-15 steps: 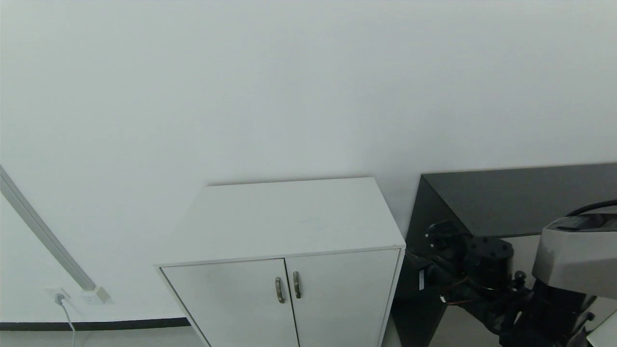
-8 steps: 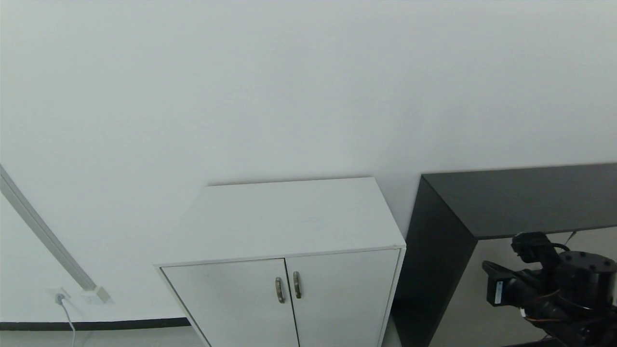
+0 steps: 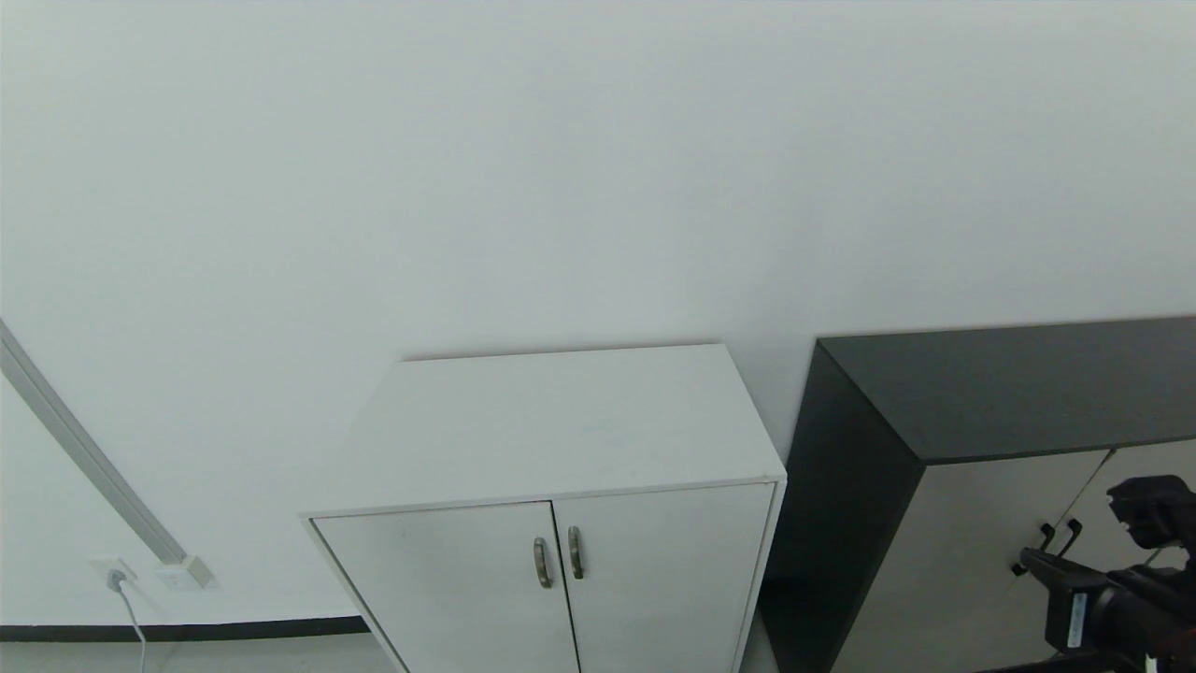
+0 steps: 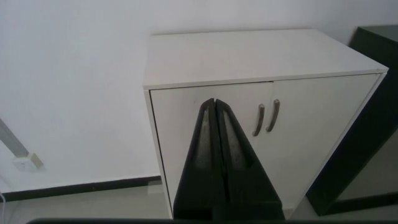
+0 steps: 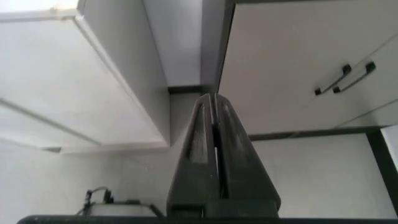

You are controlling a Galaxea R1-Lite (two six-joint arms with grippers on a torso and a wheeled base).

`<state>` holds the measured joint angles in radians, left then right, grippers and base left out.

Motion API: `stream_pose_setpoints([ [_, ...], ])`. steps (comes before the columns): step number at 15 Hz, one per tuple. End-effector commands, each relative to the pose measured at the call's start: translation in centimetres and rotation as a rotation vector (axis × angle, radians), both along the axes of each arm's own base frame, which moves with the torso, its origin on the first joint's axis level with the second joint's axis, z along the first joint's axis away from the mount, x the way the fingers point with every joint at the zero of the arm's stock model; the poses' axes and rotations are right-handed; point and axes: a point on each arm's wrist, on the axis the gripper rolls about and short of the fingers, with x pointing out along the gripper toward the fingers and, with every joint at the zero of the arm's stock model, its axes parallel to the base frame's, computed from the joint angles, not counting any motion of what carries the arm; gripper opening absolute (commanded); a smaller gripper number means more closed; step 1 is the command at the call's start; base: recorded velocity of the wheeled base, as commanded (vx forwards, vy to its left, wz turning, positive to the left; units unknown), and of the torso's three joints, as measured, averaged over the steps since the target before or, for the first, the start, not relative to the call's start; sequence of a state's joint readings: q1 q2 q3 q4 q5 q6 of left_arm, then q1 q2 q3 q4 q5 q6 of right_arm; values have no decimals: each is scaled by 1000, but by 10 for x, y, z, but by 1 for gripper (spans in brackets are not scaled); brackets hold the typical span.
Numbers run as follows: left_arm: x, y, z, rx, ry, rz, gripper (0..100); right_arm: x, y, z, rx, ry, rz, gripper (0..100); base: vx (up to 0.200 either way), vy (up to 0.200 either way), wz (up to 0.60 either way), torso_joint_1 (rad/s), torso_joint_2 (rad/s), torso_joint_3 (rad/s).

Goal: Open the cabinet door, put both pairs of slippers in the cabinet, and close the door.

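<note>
My left claw (image 4: 215,103) and right claw (image 5: 216,98) are pressed together; unopened, either could glance off the cabinet handles (image 3: 558,559)

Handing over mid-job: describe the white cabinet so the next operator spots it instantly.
Along the plain white wall two cabinets stand side by side. The white cabinet is the left one, its two doors meeting at a pair of upright metal handles. Unlike it, the black-topped cabinet beside it has a dark side panel and pale doors.

One white cabinet (image 3: 561,421), one dark cabinet (image 3: 1009,383)
</note>
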<state>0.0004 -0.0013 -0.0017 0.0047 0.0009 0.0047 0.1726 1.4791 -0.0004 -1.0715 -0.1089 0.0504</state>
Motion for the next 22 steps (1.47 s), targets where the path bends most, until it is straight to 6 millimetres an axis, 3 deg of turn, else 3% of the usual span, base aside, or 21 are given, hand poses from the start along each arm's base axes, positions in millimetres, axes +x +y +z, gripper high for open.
stream_pose_setpoints([
  [1, 0, 0, 0, 0, 1, 2, 0, -37, -6, 20, 22, -74, 39, 0, 0, 0, 0, 0, 0, 0],
  [5, 0, 0, 0, -2, 1, 2, 0, -77, -11, 18, 38, -36, 76, 0, 0, 0, 0, 0, 0, 0],
  [8, 0, 0, 0, -2, 1, 2, 0, -116, -17, 8, 54, -38, 124, 0, 0, 0, 0, 0, 0, 0],
  [12, 0, 0, 0, -2, 1, 2, 0, -151, -24, -7, 51, -109, 125, 0, 0, 0, 0, 0, 0, 0],
  [18, 0, 0, 0, 0, 1, 2, 0, -167, -26, -8, 68, -250, 117, 0, 0, 0, 0, 0, 0, 0],
  [22, 0, 0, 0, -2, 1, 2, 0, -174, -26, -9, -62, -339, -131, 0, 0, 0, 0, 0, 0, 0],
])
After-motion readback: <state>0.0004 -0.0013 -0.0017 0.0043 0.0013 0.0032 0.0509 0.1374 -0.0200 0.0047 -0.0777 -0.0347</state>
